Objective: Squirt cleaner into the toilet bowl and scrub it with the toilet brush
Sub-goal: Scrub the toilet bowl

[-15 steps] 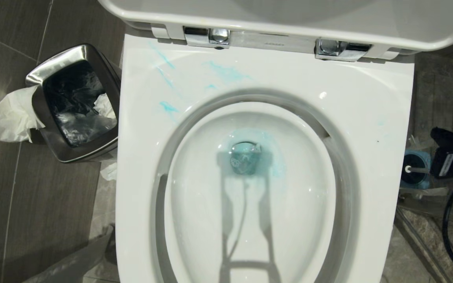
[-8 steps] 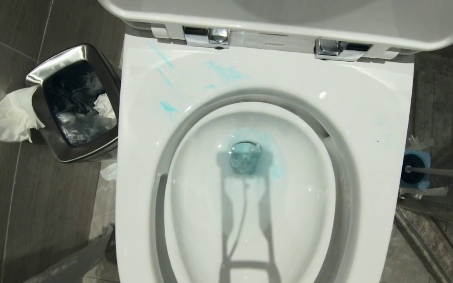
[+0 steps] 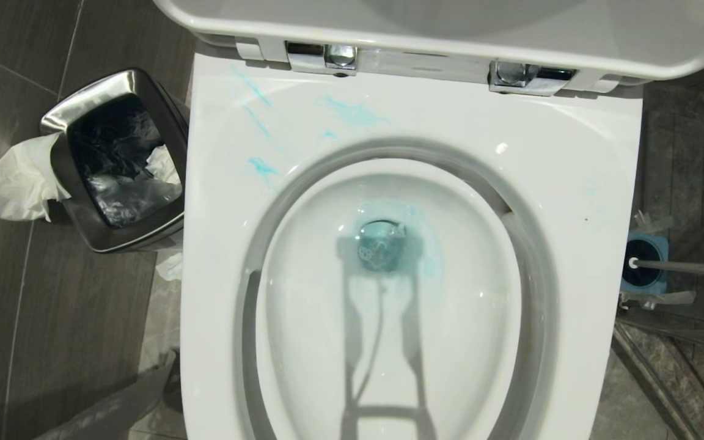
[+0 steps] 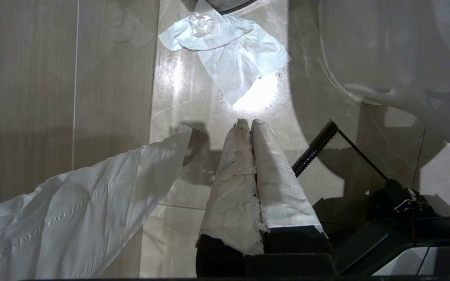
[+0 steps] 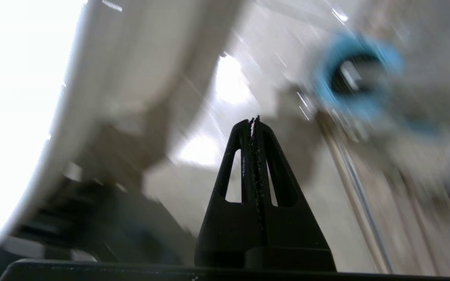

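With both the left claw [image 4: 247,124] and right claw [image 5: 254,120] pressed together and empty, the toilet brush [image 3: 682,267] stood in its holder on the floor beside the toilet bowl [image 3: 578,171], where cleaner [image 3: 352,113] streaking the rim's back left corner risked drying unscrubbed.

Neither of your arms shows in the head view right now; each claw appears only in its own wrist camera.

Your left claw [image 4: 250,123] has its two long tapered fingers [image 4: 275,179], wrapped in crumpled white paper-like covering, pressed flat against each other from base to tip, with nothing between them. It points down toward the floor, its black base at the near edge of the view.

Your right claw [image 5: 253,119] is bare black plastic with slotted triangular fingers [image 5: 231,171]. Their toothed inner edges meet along the full length, tips touching, gripping nothing. The surroundings in that view are blurred.
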Motion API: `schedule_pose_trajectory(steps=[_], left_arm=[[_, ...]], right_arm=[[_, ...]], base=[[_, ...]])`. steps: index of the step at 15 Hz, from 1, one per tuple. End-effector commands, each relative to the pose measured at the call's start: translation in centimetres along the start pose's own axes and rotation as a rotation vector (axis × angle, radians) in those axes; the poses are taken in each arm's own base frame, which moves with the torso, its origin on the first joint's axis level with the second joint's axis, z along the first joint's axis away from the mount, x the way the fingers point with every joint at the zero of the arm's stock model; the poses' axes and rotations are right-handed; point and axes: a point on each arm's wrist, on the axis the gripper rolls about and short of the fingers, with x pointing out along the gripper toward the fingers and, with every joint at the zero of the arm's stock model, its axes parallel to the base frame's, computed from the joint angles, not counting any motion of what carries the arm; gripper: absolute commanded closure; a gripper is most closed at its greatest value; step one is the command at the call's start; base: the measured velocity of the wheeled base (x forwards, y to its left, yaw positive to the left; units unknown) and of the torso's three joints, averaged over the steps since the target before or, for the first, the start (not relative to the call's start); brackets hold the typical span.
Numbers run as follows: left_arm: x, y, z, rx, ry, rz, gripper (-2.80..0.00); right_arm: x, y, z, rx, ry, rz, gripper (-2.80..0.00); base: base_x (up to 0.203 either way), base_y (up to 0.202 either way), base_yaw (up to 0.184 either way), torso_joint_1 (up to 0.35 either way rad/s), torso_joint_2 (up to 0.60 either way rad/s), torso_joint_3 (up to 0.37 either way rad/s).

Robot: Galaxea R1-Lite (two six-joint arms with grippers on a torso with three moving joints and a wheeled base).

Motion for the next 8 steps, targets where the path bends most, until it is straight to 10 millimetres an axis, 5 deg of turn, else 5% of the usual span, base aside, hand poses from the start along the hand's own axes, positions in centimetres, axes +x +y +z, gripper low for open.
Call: schedule_pose_trajectory(steps=[1, 8], left_arm=[[0.0, 0.0, 0.0, 0.001, 0.003, -0.001, 0.0], [0.0, 0.0, 0.0, -0.001, 0.003, -0.001, 0.0]], right_arm=[[-2.2, 0.7, -2.0, -0.023, -0.011, -0.163, 0.0], [-1.9, 0.9, -7.4, -0.048, 0.066, -0.324, 0.0]], base=[[0.0, 0.0, 0.0, 0.0, 0.0, 0.0], [0.0, 0.0, 0.0, 0.0, 0.0, 0.0]])
